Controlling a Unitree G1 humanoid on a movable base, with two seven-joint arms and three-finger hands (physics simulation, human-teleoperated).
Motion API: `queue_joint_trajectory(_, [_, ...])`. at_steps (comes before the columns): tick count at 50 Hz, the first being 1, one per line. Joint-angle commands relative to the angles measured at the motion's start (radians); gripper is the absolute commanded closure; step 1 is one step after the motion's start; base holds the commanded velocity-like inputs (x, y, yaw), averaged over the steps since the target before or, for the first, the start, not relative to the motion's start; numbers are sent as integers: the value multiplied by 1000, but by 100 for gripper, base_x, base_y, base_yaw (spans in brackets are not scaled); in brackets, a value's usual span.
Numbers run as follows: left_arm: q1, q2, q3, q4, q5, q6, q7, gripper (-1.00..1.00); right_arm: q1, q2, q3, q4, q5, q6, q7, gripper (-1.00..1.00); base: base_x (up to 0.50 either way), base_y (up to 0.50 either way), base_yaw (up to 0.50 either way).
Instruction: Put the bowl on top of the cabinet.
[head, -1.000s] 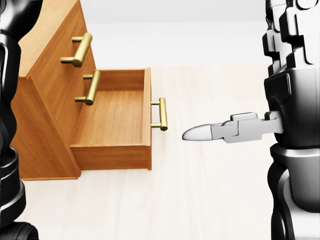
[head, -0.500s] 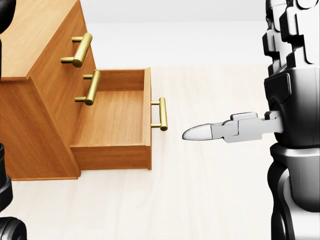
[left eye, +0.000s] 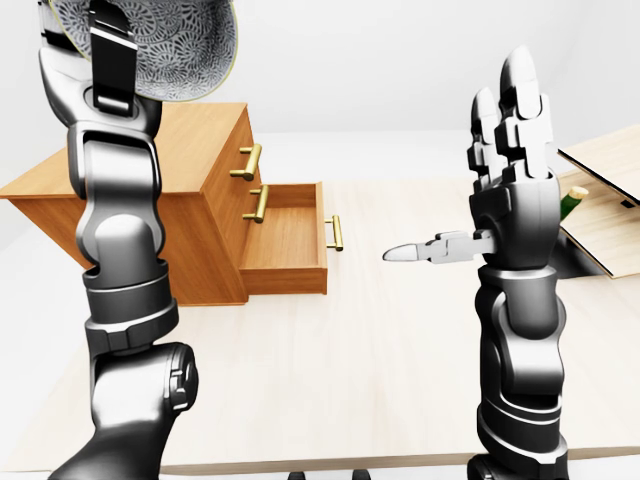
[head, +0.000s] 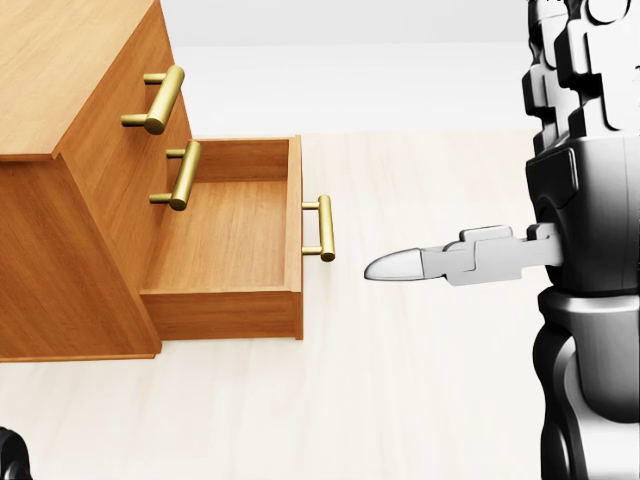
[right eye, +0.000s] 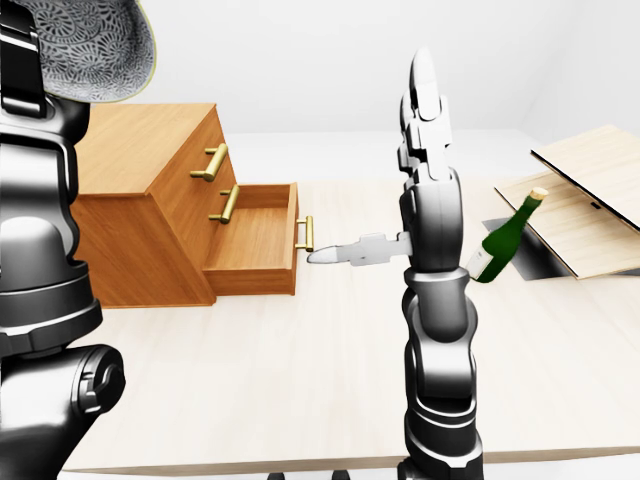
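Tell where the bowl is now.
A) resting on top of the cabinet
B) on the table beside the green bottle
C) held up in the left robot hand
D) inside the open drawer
C: the left robot hand grips the patterned bowl high at the top left of the left-eye view; the open drawer is empty.

My left hand (left eye: 103, 62), raised at upper left, grips the bowl (left eye: 185, 50). My right hand (left eye: 512, 165) stands upright, fingers straight.
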Motion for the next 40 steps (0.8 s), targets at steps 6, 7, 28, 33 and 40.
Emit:
queue_joint_trajectory(6, [0, 63, 35, 46, -48, 0, 0, 100, 5, 1, 2, 10, -1, 0, -1, -100, 0, 0, 0])
queue_joint_trajectory(7, [1, 65, 35, 50, -45, 0, 0, 100, 5, 1, 2, 10, -1, 0, 0, -100, 0, 0, 0])
queue_joint_trajectory(28, [3, 111, 59, 221, -69, 0, 0, 100, 9, 2, -1, 17, 1, 0, -1, -100, 0, 0, 0])
queue_joint_trajectory(33, [5, 118, 54, 267, -50, 0, 0, 100, 6, 2, -1, 17, 2, 0, -1, -100, 0, 0, 0])
queue_joint_trajectory(40, [4, 123, 57, 319, -13, 0, 0, 100, 4, 1, -1, 13, 2, 0, -1, -100, 0, 0, 0])
